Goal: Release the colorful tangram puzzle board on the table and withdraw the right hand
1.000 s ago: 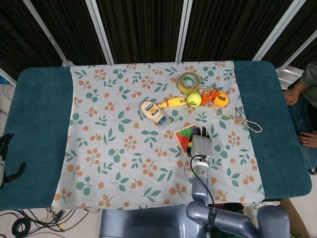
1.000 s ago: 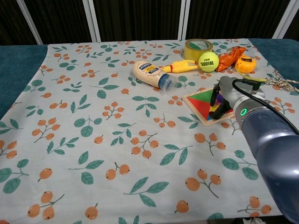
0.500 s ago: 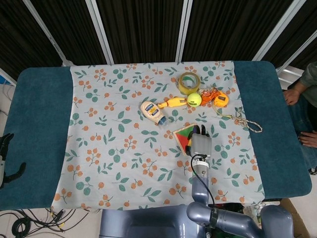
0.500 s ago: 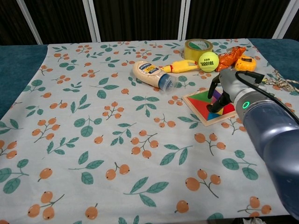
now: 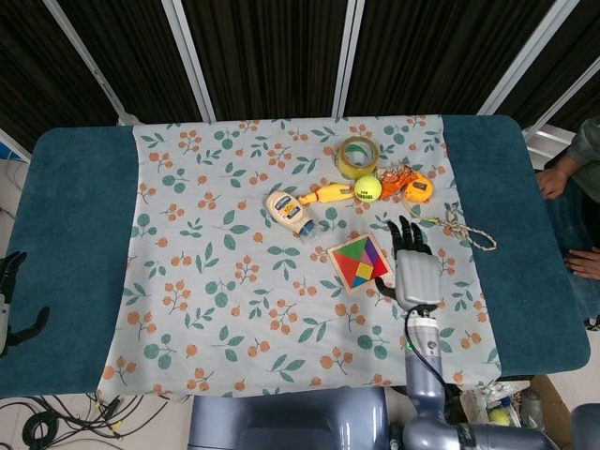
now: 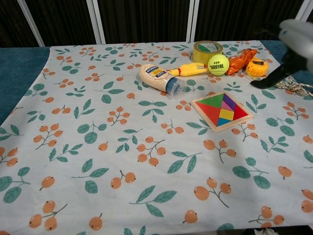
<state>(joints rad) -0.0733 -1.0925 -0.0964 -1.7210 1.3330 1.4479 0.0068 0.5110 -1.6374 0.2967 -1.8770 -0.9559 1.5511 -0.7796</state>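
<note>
The colorful tangram puzzle board [image 6: 222, 111], a square wooden tray filled with bright triangles and squares, now lies flat and fully uncovered on the floral tablecloth [image 5: 225, 281], right of the middle of the table. A moment ago the right hand [image 5: 413, 265] sat directly over it with dark fingers on its top; now that grey hand has lifted clear and swung to the right, hanging just beside the board's right corner with its fingers spread and nothing in them. In the chest view it is only a blur at the upper right, well above the cloth. So the release looks done, and the withdrawal seems under way rather than finished, since the arm is still out over the table. Beyond the board, on the far side, lie a white mayonnaise bottle [image 6: 159, 77], a yellow rubber chicken toy [image 6: 187, 70], a yellow tennis ball [image 6: 217, 64] and a roll of tape [image 6: 207, 49]. The left hand [image 5: 11, 302] rests off the near left edge, fingers apart, holding nothing.
</note>
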